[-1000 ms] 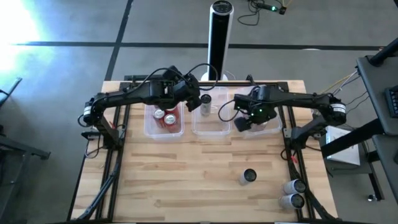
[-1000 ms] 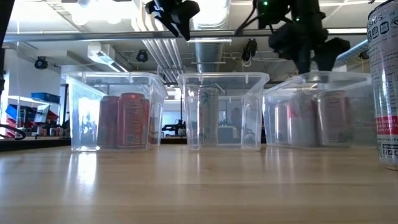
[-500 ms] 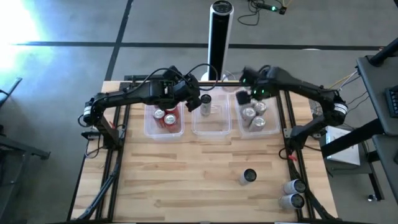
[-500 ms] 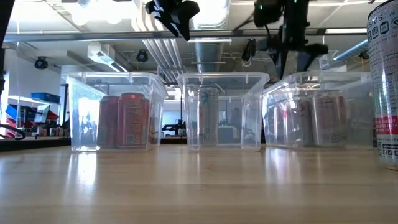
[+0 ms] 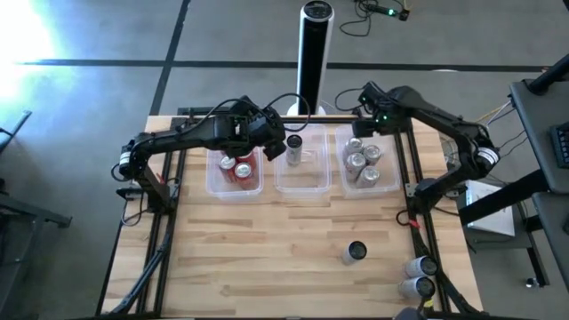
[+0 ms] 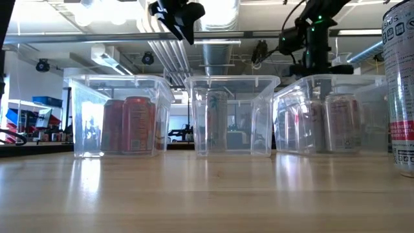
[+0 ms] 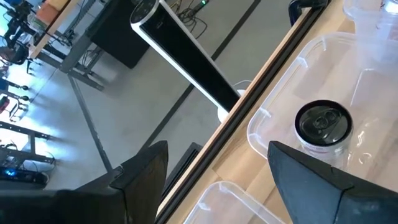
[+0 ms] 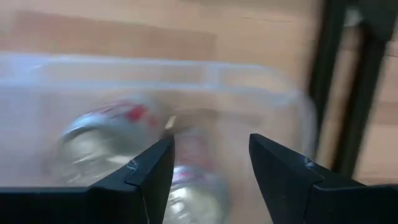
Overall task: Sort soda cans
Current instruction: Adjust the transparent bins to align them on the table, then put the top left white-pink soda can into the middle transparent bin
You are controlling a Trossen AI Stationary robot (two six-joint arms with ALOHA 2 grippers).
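Left gripper: jaws spread, empty, above the gap between left tub and middle tub.
Right gripper: jaws released, over right tub's far end.
Soda cans: silver cans in right tub, red cans in left, one black can in middle; three cans loose on tabletop.

Three red cans stand upright, just beside each other, in the left tub, and one dark can stands alone at the far end of the middle tub. Four silver-grey cans stand clustered in the right tub. On the bare table, a black can stands upright near the front, and two silver cans stand upright at the front right corner.
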